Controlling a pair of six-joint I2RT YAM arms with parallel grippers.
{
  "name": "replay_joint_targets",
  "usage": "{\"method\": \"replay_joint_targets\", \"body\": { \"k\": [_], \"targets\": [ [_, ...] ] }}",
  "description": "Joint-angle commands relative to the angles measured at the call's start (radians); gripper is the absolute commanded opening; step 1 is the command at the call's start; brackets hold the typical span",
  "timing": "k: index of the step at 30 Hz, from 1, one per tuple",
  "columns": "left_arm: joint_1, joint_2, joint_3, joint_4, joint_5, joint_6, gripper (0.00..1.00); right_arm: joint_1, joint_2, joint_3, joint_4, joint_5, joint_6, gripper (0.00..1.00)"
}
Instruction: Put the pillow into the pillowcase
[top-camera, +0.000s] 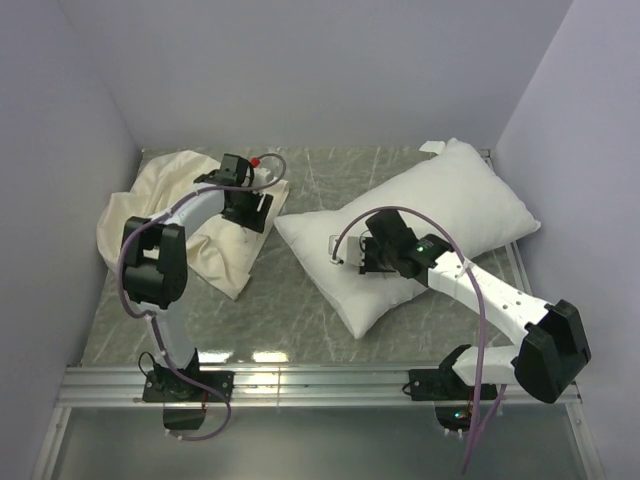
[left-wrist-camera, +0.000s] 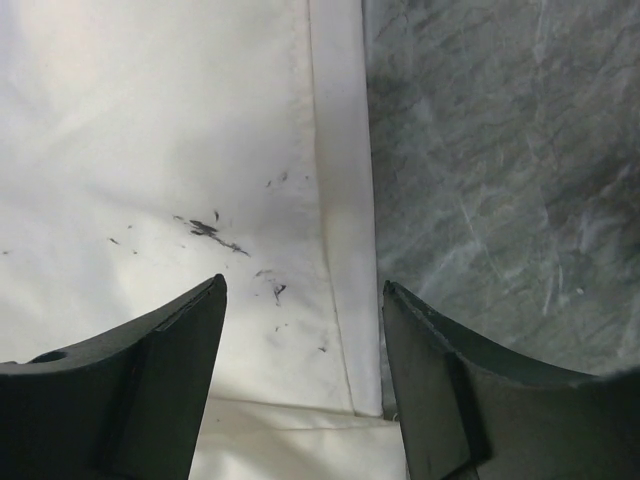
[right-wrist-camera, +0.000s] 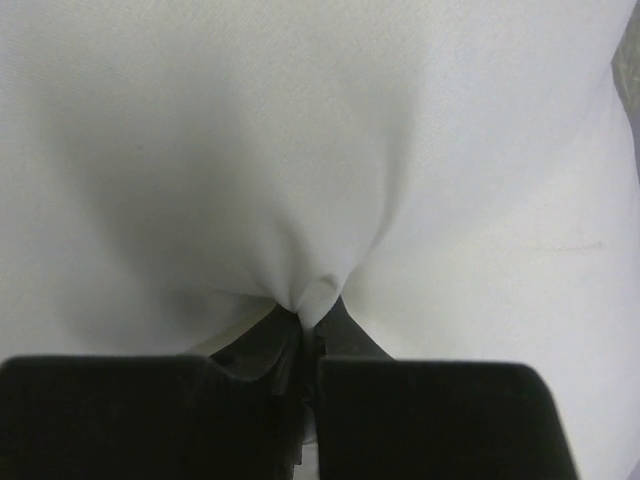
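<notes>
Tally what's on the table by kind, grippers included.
pillow: 1
pillowcase: 1
grippers: 2 (left gripper, right gripper)
Total: 4

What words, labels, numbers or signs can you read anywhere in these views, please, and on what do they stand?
None can be read.
The pillowcase: dark specks only, marks rather than letters.
The pillow: its small tag is too small to show any print.
</notes>
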Motion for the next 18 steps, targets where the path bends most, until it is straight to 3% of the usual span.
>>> {"method": "replay_joint_targets", "body": {
  "k": [1,8,18],
  "targets": [
    [-0.043,0.010,0.013,0.064,-0.119,0.002,0.70,-0.049,-0.009,-0.043,-0.076,0.022,0.005,0.00],
    [-0.068,0.077,0.033,0.110,-0.228,0.002,0.65,-0.083,-0.012,-0.039,-0.108,0.008,0.016,0.00],
    [-0.069,0.142,0.094,0.105,-0.240,0.002,0.54,-0.082,-0.023,-0.013,-0.128,-0.014,0.028,0.00]
  ]
}}
